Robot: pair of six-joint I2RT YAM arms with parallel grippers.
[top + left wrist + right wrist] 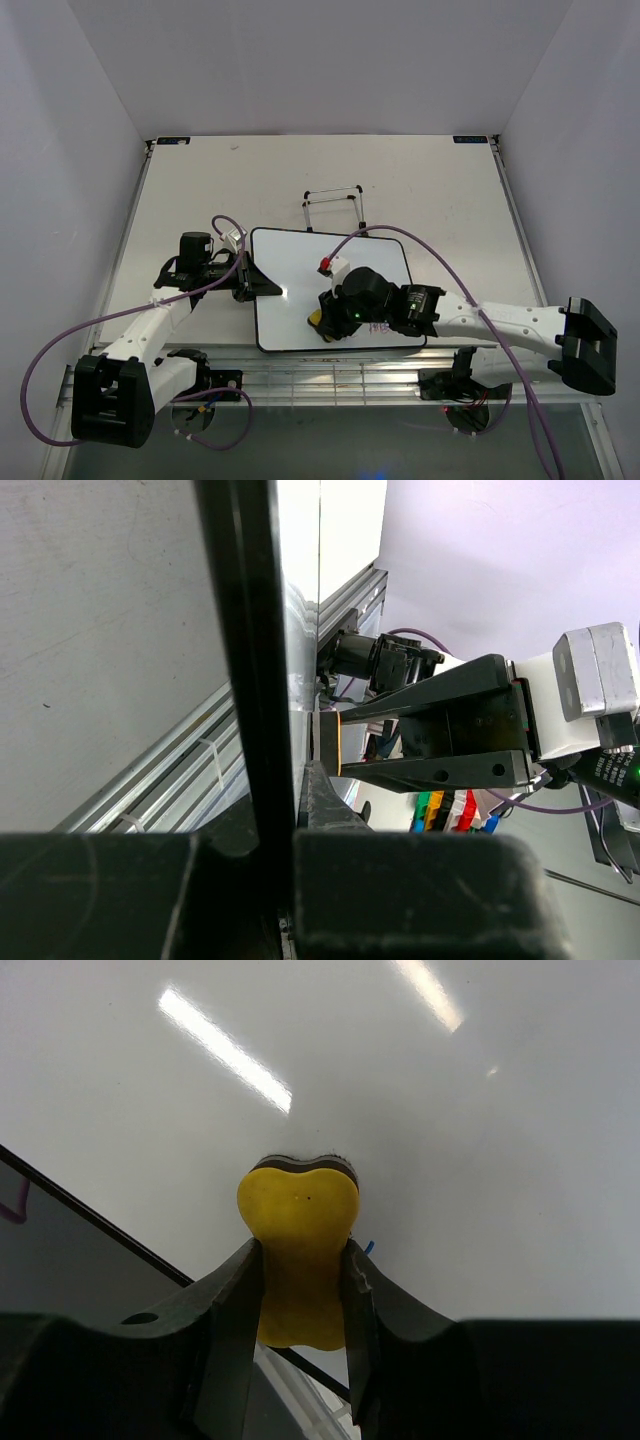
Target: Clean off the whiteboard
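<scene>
Whiteboard (295, 265) stood raised on its stand mid-desk (200, 180), nearer the near edge, with both arms on it.
The left end effector (262, 283) was clamped on the board's black frame at its left edge. The right end effector (300, 1300) pinched the yellow bone-shaped eraser (298, 1230) at its waist, pad down on the board's near half. The board looked stiff, light and glossy, so it would likely skid under wiping. The thin frame edge looked like the only sensible hold. The eraser looked soft and easy to squeeze.
</scene>
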